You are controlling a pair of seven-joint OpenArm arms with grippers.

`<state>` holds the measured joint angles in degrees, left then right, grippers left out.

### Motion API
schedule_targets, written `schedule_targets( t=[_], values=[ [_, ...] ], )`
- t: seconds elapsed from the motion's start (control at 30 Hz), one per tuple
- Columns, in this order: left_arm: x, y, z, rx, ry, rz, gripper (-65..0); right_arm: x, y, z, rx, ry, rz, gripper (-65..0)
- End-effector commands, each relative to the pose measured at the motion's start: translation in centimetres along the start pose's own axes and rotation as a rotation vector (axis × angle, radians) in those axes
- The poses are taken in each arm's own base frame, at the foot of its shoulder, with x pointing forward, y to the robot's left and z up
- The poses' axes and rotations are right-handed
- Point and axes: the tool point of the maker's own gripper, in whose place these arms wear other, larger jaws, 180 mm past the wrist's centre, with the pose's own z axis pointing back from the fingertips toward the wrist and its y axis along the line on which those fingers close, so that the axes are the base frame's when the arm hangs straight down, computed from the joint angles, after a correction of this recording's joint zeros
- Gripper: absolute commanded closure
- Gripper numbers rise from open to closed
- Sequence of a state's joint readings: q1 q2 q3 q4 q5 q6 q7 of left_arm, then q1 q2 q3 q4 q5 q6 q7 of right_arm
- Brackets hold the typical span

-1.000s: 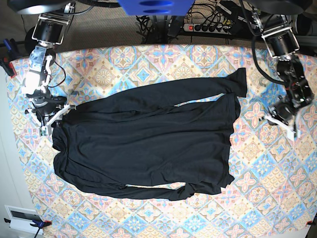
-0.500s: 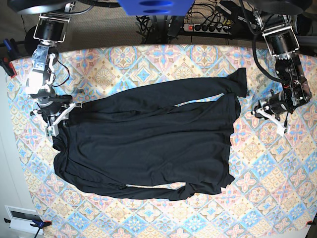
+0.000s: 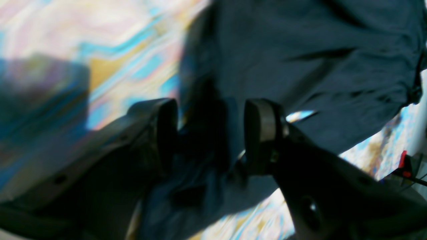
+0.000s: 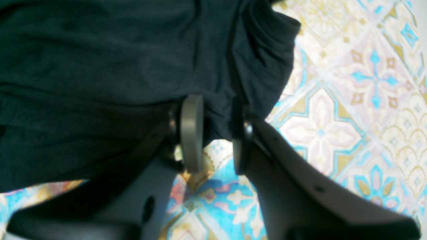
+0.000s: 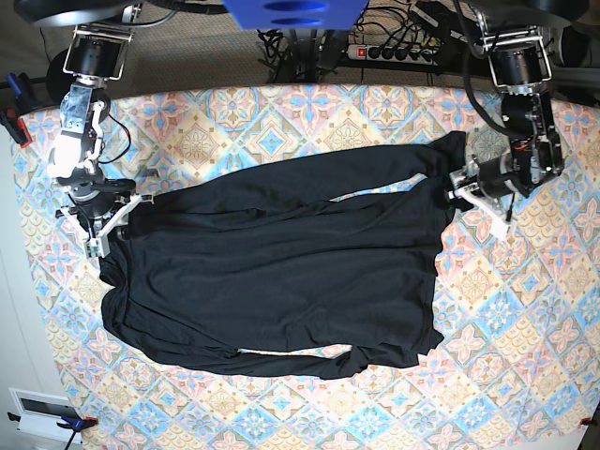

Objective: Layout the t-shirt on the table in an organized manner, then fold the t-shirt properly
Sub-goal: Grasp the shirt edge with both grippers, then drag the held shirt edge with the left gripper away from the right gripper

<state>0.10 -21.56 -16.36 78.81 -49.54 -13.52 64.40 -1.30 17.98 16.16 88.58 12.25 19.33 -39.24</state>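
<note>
Left claw (image 3: pixel 206 133) gaping, soft black t-shirt (image 5: pixel 281 272) hem between jaws; right claw (image 4: pixel 217 133) pinching shirt edge. Risk: thin fabric slipping, bunching.

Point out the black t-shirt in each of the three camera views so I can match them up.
Base view: the t-shirt lies spread across the middle of the table.
Left wrist view: it fills the upper right and runs down between the open fingers of the left gripper.
Right wrist view: it fills the upper left, a fold caught in the right gripper.
Shared landmark: the patterned table covering.
</note>
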Motion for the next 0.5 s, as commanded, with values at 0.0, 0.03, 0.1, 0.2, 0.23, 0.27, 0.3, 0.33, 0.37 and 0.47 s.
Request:
schedule_targets(
  t=[0.0,0.03,0.1,0.2,0.23,0.27,0.3,0.33,0.37,0.47],
  values=[
    [0.5,-0.9,-0.2,-0.012,-0.008,-0.025,-31.5,2.0,-0.8,0.4,-0.018,-0.057,0.012,-14.3],
    [0.0,-1.3,-0.8,-0.010,-0.002,-0.042,-31.5,1.9,-0.8,0.4,-0.018,-0.055,0.012,-14.3],
    [-0.7,-1.9,-1.9,0.001,0.011,-0.079,-31.5,1.9,-0.8,0.4,-0.018,-0.055,0.012,-14.3],
    [-1.4,-2.8,-3.1,0.005,0.014,-0.112,-31.5,1.9,-0.8,0.4,-0.018,-0.055,0.012,-14.3],
    [-1.5,-3.1,-3.5,0.008,0.016,-0.121,-31.5,1.9,-0.8,0.4,-0.018,-0.055,0.012,-14.3],
    [-1.3,-3.6,-3.8,0.008,0.012,-0.131,-31.4,1.9,-0.8,0.4,-0.018,-0.055,0.012,-14.3],
    [-1.2,-4.0,-4.2,0.014,0.016,-0.145,-30.6,1.9,-0.8,0.4,-0.018,-0.055,0.012,-14.3],
    [-1.1,-4.2,-4.4,0.017,0.014,-0.151,-28.8,1.9,-0.8,0.4,-0.018,-0.055,0.012,-14.3],
    [-0.9,-4.3,-4.5,0.021,0.009,-0.155,-25.6,1.9,-0.8,0.4,-0.018,-0.055,0.012,-14.3],
    [0.8,-4.9,-4.4,0.021,-0.026,-0.172,-10.5,2.0,-0.8,0.4,-0.018,-0.057,0.013,-14.3]
  ],
)
